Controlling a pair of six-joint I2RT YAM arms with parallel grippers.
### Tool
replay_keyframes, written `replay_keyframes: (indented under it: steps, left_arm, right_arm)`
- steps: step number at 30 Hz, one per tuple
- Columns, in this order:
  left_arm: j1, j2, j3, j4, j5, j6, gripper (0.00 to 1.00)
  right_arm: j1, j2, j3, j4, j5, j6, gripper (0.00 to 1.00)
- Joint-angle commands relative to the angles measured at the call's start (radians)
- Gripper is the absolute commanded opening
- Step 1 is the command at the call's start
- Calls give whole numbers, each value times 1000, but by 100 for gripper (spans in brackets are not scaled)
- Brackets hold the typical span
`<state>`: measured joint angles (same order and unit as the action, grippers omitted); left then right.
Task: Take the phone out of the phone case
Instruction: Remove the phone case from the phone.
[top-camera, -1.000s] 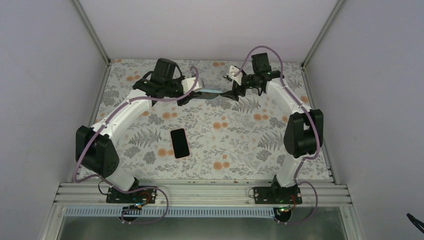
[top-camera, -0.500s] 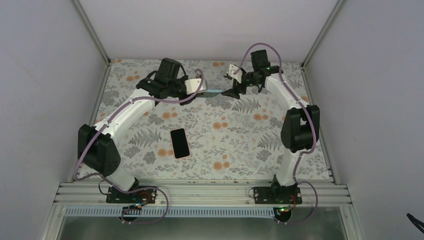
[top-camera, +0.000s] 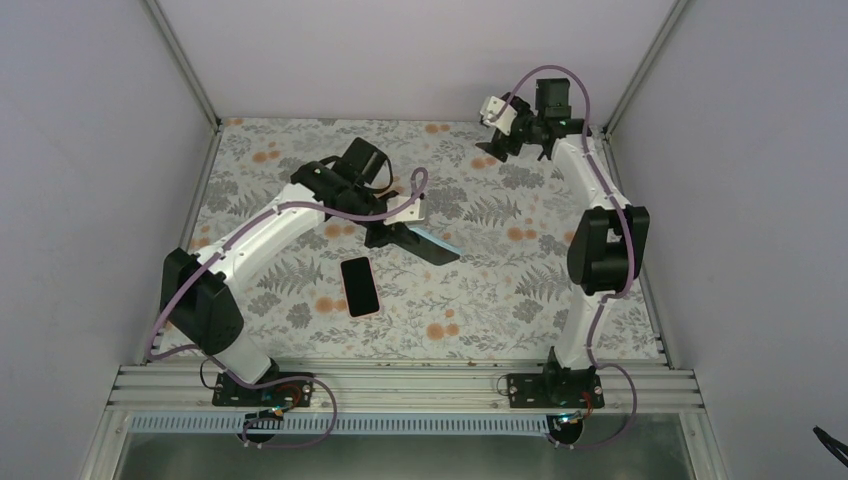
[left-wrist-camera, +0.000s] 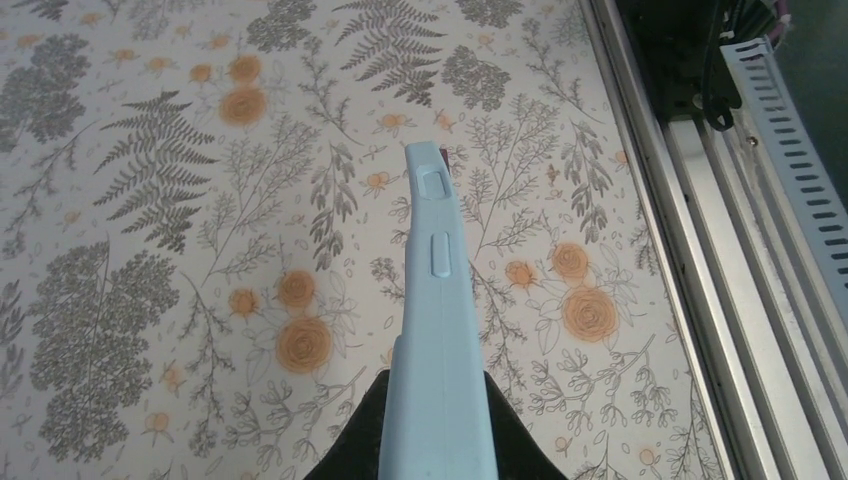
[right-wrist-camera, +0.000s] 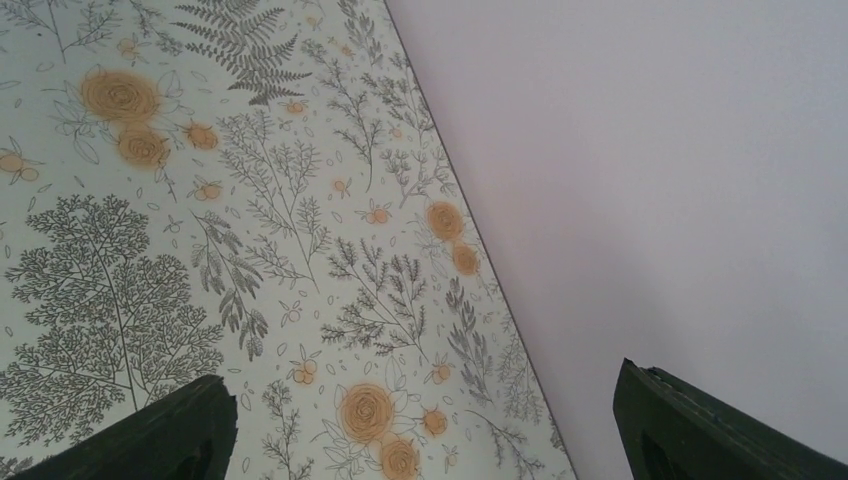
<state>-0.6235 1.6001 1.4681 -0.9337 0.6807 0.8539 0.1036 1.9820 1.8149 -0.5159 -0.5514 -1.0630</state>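
Note:
A black phone lies flat on the floral table, left of centre, by itself. My left gripper is shut on a light blue phone case and holds it just right of and behind the phone, above the table. In the left wrist view the case stands edge-on between my two black fingers, its side buttons showing. My right gripper is open and empty at the far right of the table near the back wall. In the right wrist view its fingers are spread wide over bare table.
The floral table is walled on the left, back and right. An aluminium rail runs along the near edge and shows in the left wrist view. The back wall is close behind the right gripper.
The right gripper has pulled back to the far right corner. The left gripper has carried the case from the back toward the table's middle, near the phone.

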Motion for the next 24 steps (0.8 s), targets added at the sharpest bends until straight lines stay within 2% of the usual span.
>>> replay_keyframes:
  steps: [1, 4, 7, 9, 15, 24]
  left_arm:
    - [8, -27, 31, 47, 23, 0, 2]
    - [8, -28, 30, 77, 7, -7, 2]
    - [8, -29, 24, 113, -6, -16, 2]
    - [9, -24, 25, 126, -3, -19, 2]
    - [8, 19, 75, 113, 13, -27, 2]
    - [8, 20, 80, 121, 17, -39, 2]
  right_arm:
    - [0, -38, -18, -33, -27, -33, 97]
    - [-6, -117, -94, -138, -106, -42, 100]
    - [-7, -160, -108, -353, -193, -25, 100]
    - [-5, -202, -181, -440, -249, -55, 97]
    - [-4, -469, -533, -250, -303, -31, 100]
    - [34, -553, -660, -142, -303, 44, 98]
